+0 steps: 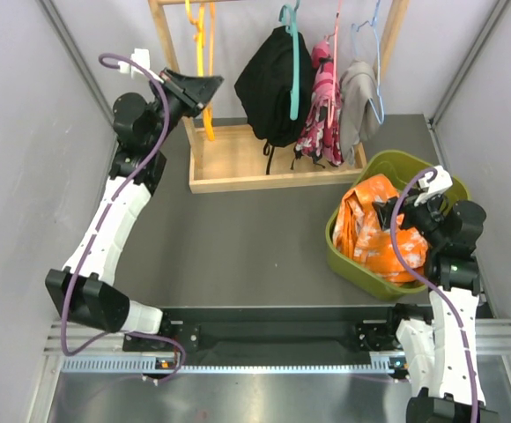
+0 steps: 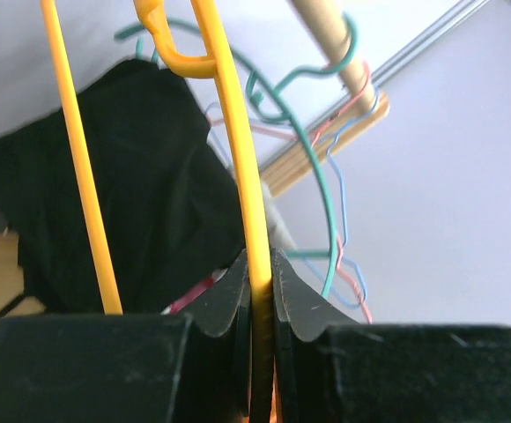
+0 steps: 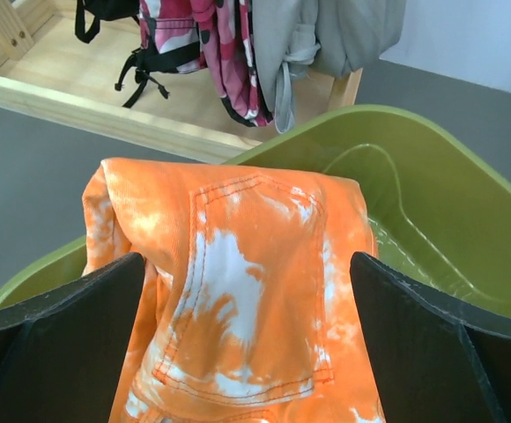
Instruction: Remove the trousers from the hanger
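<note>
A wooden rack [image 1: 238, 167] stands at 12 o'clock on the dark counter [image 1: 238, 251]; 3 backpacks hang from its rail, left to right: black backpack [image 1: 269, 84], pink floral backpack [image 1: 322, 115], light grey backpack [image 1: 358, 101]; at 11 o'clock the left hand [image 2: 260, 291] is pinched tight on a yellow hanger [image 2: 236, 150] at the rail's left end; at 4 o'clock the orange trousers [image 1: 370, 231] lie heaped in a green bin [image 1: 407, 164], spilling over its 9 o'clock rim; the right hand [image 3: 247, 260] hovers above them, fingers [image 3: 62, 339] spread wide, gripping nothing.
</note>
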{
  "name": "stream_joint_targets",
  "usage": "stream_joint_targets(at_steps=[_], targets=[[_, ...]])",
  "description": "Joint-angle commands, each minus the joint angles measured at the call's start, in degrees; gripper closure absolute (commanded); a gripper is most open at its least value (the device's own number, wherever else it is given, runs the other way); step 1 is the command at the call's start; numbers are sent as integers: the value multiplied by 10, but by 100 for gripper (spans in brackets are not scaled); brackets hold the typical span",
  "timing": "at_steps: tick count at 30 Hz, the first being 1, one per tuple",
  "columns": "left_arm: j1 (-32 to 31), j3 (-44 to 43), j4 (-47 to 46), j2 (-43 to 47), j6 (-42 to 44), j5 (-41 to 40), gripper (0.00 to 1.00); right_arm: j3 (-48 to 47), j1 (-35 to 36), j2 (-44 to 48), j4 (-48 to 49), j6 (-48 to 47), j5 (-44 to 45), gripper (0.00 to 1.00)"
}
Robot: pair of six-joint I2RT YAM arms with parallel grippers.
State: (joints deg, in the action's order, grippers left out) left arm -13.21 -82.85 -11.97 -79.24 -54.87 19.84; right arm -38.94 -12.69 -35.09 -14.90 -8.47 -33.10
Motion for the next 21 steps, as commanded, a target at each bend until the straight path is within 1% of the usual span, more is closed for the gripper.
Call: stream_joint_targets(at_steps=[1,7,11,18,19,21], targets=[[2,-58,-66,-19,-9,-29,100,11,-14,11,41,13,-11,0],[6,-109,-18,-62,-16,-95,100,25,-17,14,53,20,-14,0],[14,-141,26,-90,-40,-127,100,26,-17,16,56,23,-14,0],[26,-150,75,-117,-78,-130,99,32,-21,21,57,28,-14,0],[28,-149,78,-118,-81,-129,97,32,-22,21,56,28,-14,0],[30,-145,92,-114,-80,-128,81,33,-22,22,57,28,-14,0]])
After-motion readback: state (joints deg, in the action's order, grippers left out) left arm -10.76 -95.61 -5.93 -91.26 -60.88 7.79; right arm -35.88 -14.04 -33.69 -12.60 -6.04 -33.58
